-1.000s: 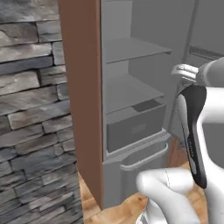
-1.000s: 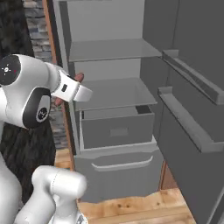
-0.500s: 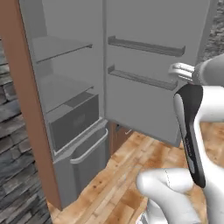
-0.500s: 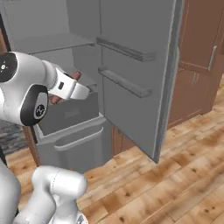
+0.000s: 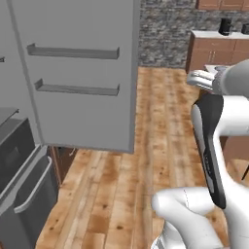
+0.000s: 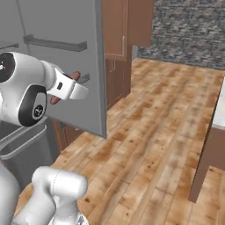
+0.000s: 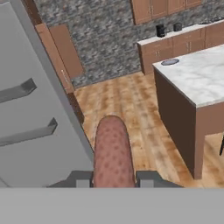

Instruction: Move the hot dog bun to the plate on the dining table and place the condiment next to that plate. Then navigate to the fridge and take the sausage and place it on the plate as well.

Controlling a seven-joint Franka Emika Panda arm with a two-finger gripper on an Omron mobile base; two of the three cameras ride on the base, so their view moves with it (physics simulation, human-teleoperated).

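A reddish-brown sausage (image 7: 111, 148) sticks out lengthwise between my fingertips in the hand view, and my gripper (image 7: 113, 178) is shut on it. From the right base view, the gripper (image 6: 69, 86) is held up in front of the open fridge door (image 6: 66, 26), with the sausage's end (image 6: 77, 76) poking out above the hand. A small grey plate-like disc (image 7: 169, 62) lies at the far end of the marble-topped table (image 7: 197, 76). The bun and the condiment are out of view.
The grey fridge door (image 5: 82, 73) with two shelf rails stands open on the left, above the lower drawer (image 5: 26, 194). Wooden floor (image 5: 151, 146) stretches toward the stone wall and brown cabinets (image 7: 157, 11). The table's dark side (image 6: 213, 149) rises at the right.
The whole picture has swung right, from the fridge interior to the door and the kitchen floor: the base has turned. The sausage stays in the gripper.
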